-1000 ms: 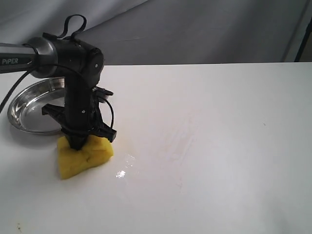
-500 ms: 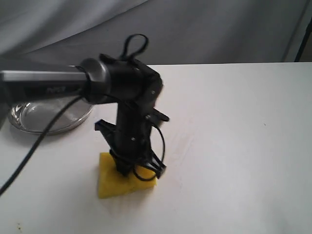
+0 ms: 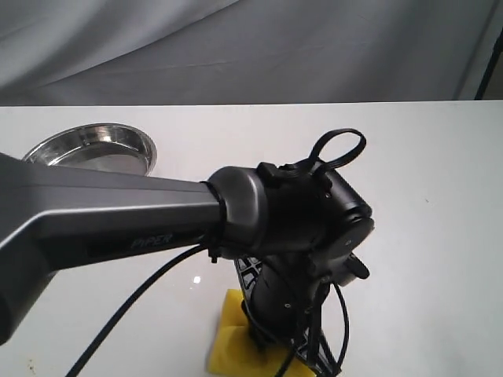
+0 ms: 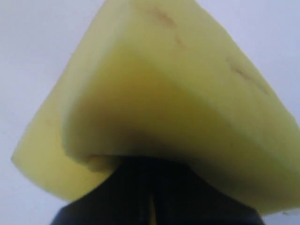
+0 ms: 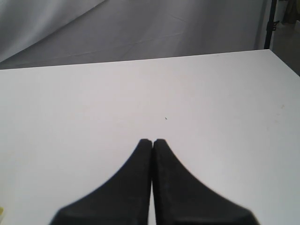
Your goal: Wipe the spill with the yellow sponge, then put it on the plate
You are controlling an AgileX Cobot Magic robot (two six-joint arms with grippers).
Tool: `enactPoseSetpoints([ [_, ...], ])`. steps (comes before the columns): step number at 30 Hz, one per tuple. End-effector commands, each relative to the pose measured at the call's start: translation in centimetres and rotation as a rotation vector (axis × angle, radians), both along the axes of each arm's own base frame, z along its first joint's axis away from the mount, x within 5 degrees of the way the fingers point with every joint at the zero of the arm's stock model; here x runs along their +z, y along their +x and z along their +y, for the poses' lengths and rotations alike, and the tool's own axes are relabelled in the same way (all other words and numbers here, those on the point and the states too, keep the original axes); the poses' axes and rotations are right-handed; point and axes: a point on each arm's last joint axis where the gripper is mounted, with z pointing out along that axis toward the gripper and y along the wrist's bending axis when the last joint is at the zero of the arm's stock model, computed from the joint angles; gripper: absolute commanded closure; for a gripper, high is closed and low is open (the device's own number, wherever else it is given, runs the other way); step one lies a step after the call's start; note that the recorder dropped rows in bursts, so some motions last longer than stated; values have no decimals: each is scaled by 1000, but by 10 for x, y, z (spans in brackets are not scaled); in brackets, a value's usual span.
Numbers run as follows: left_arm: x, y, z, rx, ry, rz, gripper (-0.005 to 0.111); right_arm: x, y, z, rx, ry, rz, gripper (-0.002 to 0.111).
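Note:
The yellow sponge (image 3: 226, 347) lies pressed on the white table near the front edge, mostly covered by my left arm. My left gripper (image 3: 259, 336) is shut on it from above. In the left wrist view the sponge (image 4: 173, 98) fills the frame, squeezed where the dark jaws of the gripper (image 4: 150, 192) pinch it, with small brown marks on its top face. The steel plate (image 3: 146, 146) sits at the back left, nothing in it. No tan-brown spill shows; the arm and sponge hide that part of the table. My right gripper (image 5: 153, 141) is shut on nothing over bare table.
The left arm's thick grey link (image 3: 102, 224) and its black cable (image 3: 134, 302) cross the left half of the exterior view. A small wet glint (image 3: 196, 279) lies on the table left of the sponge. Grey cloth hangs behind the table.
The left gripper has dragged the sponge rightward and toward the front edge, across where the wet patch showed. The arm now hides much of the table. The right gripper has not moved.

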Motion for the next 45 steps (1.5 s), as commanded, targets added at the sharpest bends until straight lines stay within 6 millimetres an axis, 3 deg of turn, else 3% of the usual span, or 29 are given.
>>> enactPoseSetpoints([
  [1,-8,24,13,83,-30,15,107,1,0,0,-6,-10,-20,108],
  [6,-8,69,48,224,-38,9,107,1,0,0,-6,-10,-20,108],
  [13,-8,127,120,452,14,-2,107,1,0,0,-6,-10,-20,108],
  [19,-7,156,175,633,40,1,107,1,0,0,-6,-10,-20,108],
  [24,-7,167,199,734,43,-3,107,1,0,0,-6,-10,-20,108],
  [27,-8,162,188,698,28,15,107,1,0,0,-6,-10,-20,108],
  [30,-8,148,159,573,15,33,107,1,0,0,-6,-10,-20,108],
  [34,-7,99,86,378,-44,103,107,1,0,0,-6,-10,-20,108],
  [38,-7,45,34,184,-42,117,107,1,0,0,-6,-10,-20,108],
  [41,-7,21,17,51,-32,112,107,1,0,0,-6,-10,-20,108],
  [45,-8,25,18,54,-31,85,107,1,0,0,-6,-10,-20,108],
])
